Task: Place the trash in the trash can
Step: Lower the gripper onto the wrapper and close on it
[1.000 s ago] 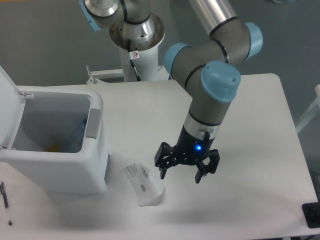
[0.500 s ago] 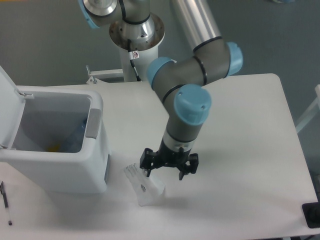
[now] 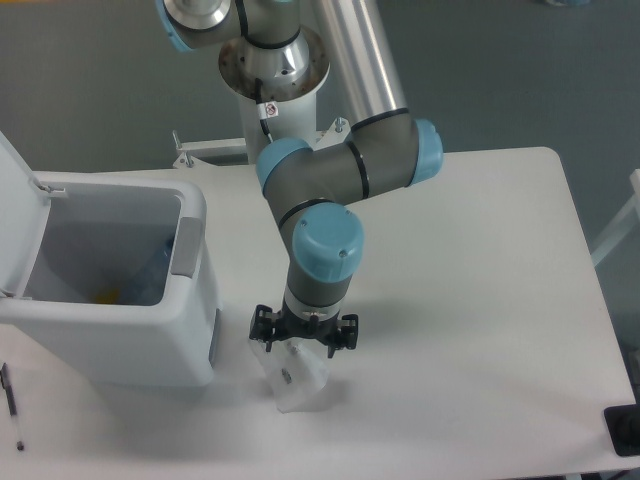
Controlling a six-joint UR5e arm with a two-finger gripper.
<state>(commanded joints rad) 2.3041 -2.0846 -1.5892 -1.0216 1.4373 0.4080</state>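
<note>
One cup (image 3: 297, 385) under gripper (image 3: 303, 347)

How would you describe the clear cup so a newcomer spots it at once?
Start at the big white trash can on the table's left. Just right of its front corner, the gripper hangs over a clear cone-shaped cup lying on its side. It is see-through with a small dark mark, unlike the thin black pen.

Robotics lab: pedestal-mounted arm (image 3: 345, 175), bare white table (image 3: 500, 300), grey floor.
</note>
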